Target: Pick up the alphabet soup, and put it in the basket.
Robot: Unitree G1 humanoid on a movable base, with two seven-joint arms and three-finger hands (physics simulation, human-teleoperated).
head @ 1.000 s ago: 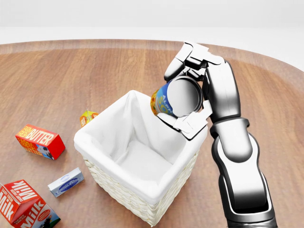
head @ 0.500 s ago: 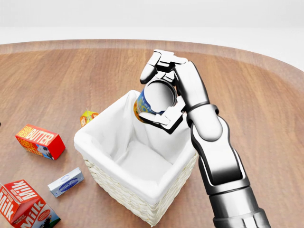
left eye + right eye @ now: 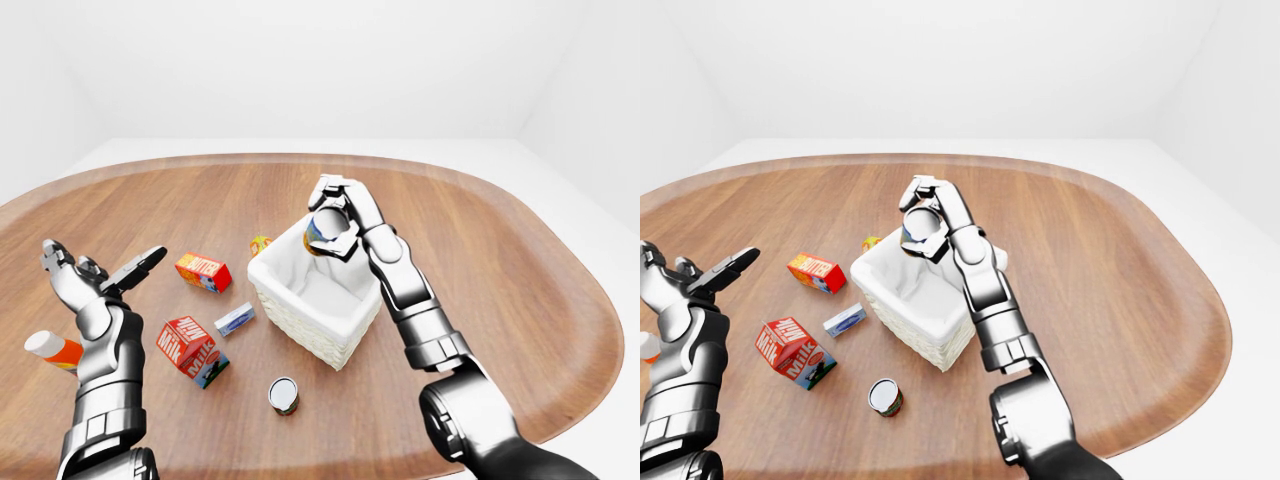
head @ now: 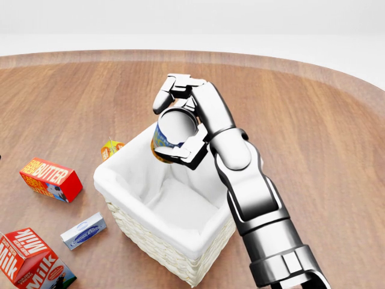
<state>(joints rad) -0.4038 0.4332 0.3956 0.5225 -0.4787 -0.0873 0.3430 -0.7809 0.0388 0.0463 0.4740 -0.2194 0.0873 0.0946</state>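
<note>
Head view, right hand (image 4: 180,123): fingers clamped round alphabet soup (image 4: 170,135), can tilted.
Soup position: above basket (image 4: 129,180), over its 12 o'clock rim.
Left hand (image 3: 95,275): fingers spread, holding nothing, far off to basket's left.

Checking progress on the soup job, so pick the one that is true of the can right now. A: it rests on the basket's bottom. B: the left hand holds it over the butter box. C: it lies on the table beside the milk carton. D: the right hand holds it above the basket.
D: the right hand is closed round the soup can, which is up in the air over the basket.
</note>
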